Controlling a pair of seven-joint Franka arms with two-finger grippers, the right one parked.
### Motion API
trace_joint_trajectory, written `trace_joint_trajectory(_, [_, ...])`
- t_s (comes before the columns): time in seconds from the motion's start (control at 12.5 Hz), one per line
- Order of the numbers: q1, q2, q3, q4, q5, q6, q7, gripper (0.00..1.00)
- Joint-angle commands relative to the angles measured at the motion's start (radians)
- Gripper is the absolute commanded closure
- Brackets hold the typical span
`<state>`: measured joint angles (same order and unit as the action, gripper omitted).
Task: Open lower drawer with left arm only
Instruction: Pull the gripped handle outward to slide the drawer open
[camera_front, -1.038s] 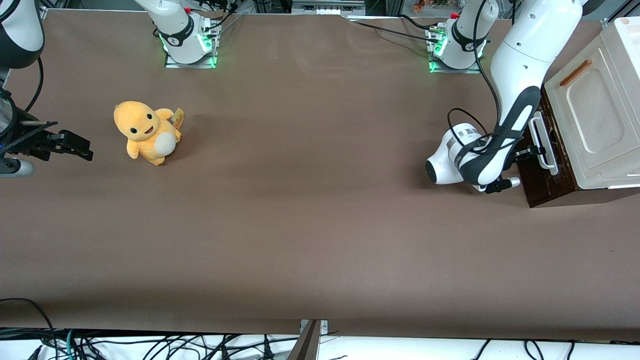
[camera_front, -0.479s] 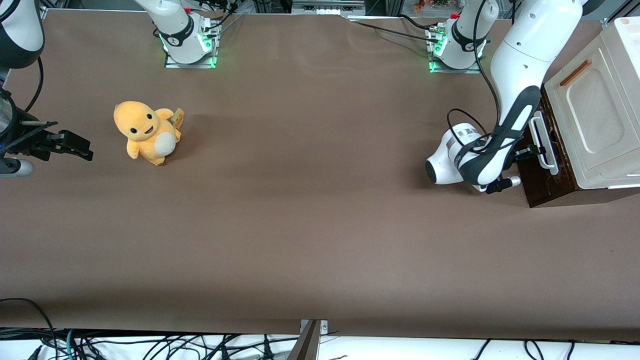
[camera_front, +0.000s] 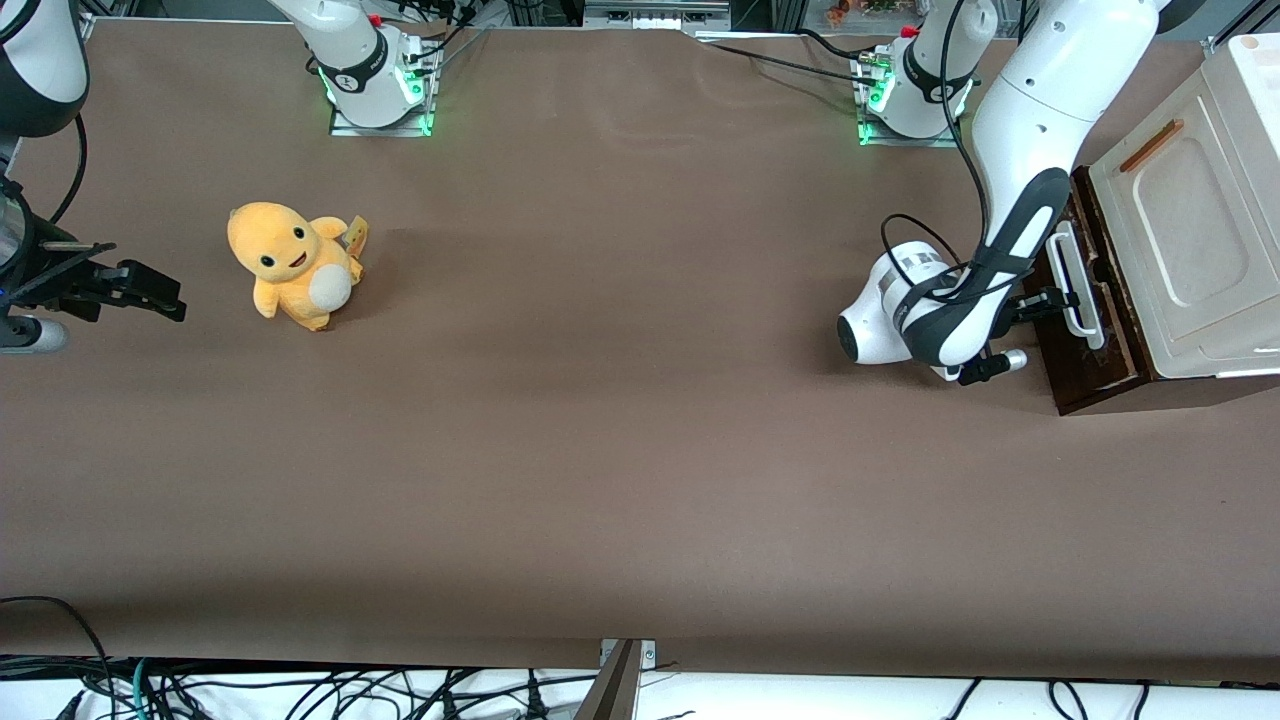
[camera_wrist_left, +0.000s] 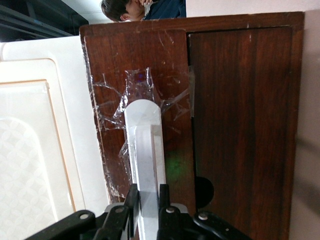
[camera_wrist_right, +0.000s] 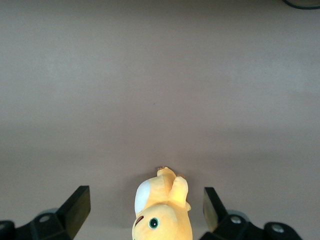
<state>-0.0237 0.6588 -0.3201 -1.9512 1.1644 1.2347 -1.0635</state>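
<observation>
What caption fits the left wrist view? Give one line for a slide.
Left arm's gripper clamped on the white bar handle of the lower drawer.

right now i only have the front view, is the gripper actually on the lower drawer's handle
Observer: Yes. In the left wrist view the gripper has a finger on each side of the white bar handle.
Operator: anything odd on the drawer front
Observer: Clear tape is stuck over the lower drawer where the handle's end mounts.
Operator: anyone close by
Observer: A person's head shows past the cabinet.
</observation>
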Motion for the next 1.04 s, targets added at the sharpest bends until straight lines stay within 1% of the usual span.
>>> trace_joint_trajectory(0.0, [-0.013, -0.030, -0.027, 0.014, -0.022, -0.070, 0.025, 0.82])
trace_joint_trajectory(0.56, [-0.038, -0.024, -0.028, 0.046, -0.049, -0.077, 0.028, 0.82])
trace_joint_trajectory(0.96, [-0.058, -0.025, -0.034, 0.063, -0.089, -0.080, 0.027, 0.82])
